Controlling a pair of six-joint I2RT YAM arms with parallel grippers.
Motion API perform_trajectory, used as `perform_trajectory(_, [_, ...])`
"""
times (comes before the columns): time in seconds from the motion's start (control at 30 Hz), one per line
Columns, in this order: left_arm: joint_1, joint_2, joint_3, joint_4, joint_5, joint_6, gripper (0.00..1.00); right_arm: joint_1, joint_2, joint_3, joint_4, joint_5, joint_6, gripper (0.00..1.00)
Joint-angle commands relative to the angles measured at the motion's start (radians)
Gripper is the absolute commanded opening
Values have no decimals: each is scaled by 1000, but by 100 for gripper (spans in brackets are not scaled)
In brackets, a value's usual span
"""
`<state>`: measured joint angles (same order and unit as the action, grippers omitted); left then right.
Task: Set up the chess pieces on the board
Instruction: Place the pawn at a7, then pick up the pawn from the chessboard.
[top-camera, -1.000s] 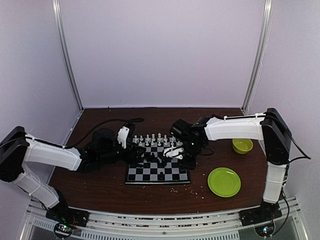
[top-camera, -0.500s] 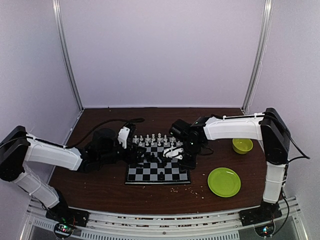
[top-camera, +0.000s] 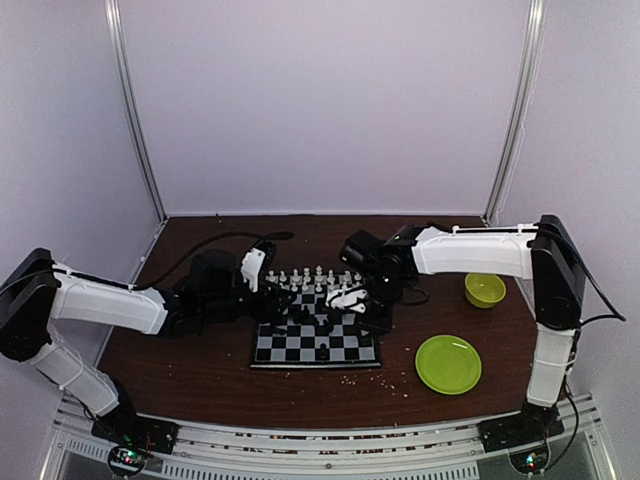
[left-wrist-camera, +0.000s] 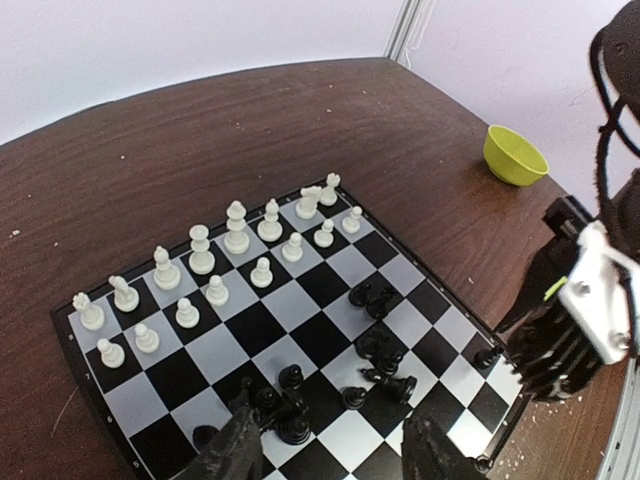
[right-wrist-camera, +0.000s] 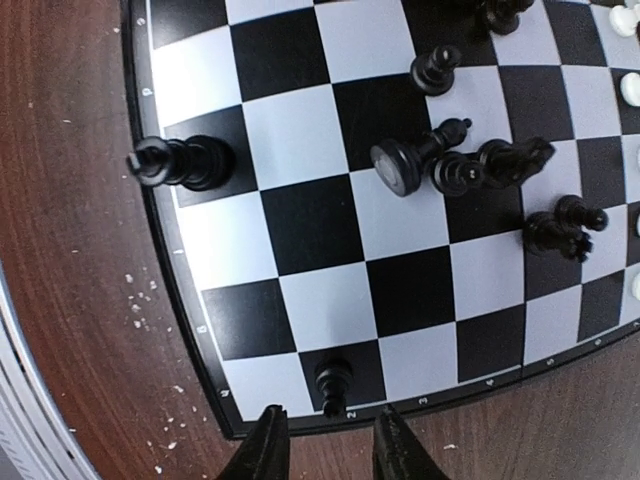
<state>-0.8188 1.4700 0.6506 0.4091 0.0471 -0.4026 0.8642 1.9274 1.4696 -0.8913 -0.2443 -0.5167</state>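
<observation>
The board (top-camera: 345, 352) lies between both arms. White chess pieces (left-wrist-camera: 236, 228) stand in two rows along its far side. Black chess pieces (left-wrist-camera: 385, 352) are scattered mid-board, some toppled (right-wrist-camera: 405, 165). My left gripper (left-wrist-camera: 335, 455) is open and empty, hovering over a cluster of black pieces (left-wrist-camera: 280, 405); in the top view the left gripper (top-camera: 282, 305) is over the board's left part. My right gripper (right-wrist-camera: 330, 450) is open and empty, its tips just behind a standing black pawn (right-wrist-camera: 333, 381) on an edge square. Another black piece (right-wrist-camera: 185, 162) stands on the board's edge row.
A round green plate (top-camera: 448, 363) lies right of the board, and a yellow-green bowl (top-camera: 485, 291) is further back right, also in the left wrist view (left-wrist-camera: 515, 155). Pale crumbs (top-camera: 385, 379) dot the brown table near the board's front edge.
Both arms shifted slightly: the left one a little to the right over the board, the right gripper a little up and back. The pieces look unmoved.
</observation>
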Motion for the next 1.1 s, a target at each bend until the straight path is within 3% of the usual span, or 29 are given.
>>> perform_trajectory(0.0, [-1,57,146,-175,31,7,48,-33,-139,8,-28,-36,14,30])
perform_trajectory(0.3, [-51,291,492,-549,34,105,44,-270,-427,-288,182,-217,77,31])
perform_trajectory(0.5, [-54,403,669,-695,35,206,45,-419,-503,-337,227,-298,85,30])
perform_trajectory(0.77, [-54,568,866,-780,53,245,39,-452,-496,-345,228,-314,59,29])
perform_trajectory(1.07, [-54,647,962,-801,27,251,34,-452,-485,-343,221,-309,47,28])
